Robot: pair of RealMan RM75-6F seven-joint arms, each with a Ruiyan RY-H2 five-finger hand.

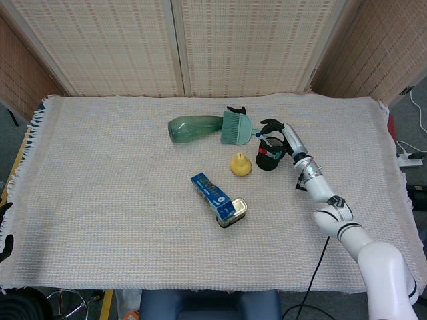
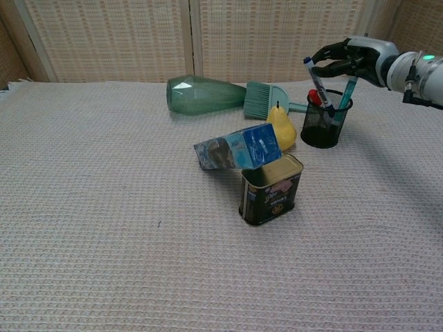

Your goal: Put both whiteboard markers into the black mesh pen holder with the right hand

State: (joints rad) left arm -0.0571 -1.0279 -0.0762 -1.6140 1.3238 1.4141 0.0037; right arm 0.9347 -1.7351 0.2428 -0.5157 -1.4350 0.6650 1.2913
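Observation:
The black mesh pen holder [image 2: 325, 133] [image 1: 267, 163] stands at the back right of the cloth. In it are a red-capped marker [image 2: 315, 99] and a teal pen [image 2: 348, 90]. My right hand [image 2: 353, 57] [image 1: 277, 131] hovers just above the holder's rim. It pinches the top of a white marker with a blue cap [image 2: 317, 81], which tilts left with its lower end inside the holder. Only two dark fingertips of my left hand [image 1: 5, 230] show at the left edge of the head view, apart and with nothing between them.
A yellow pear [image 2: 280, 124] sits right beside the holder on its left. Behind lie a teal brush [image 2: 261, 99] and a green bottle [image 2: 204, 95] on its side. A blue box [image 2: 239, 149] leans on a closed tin [image 2: 271, 189] nearer the front.

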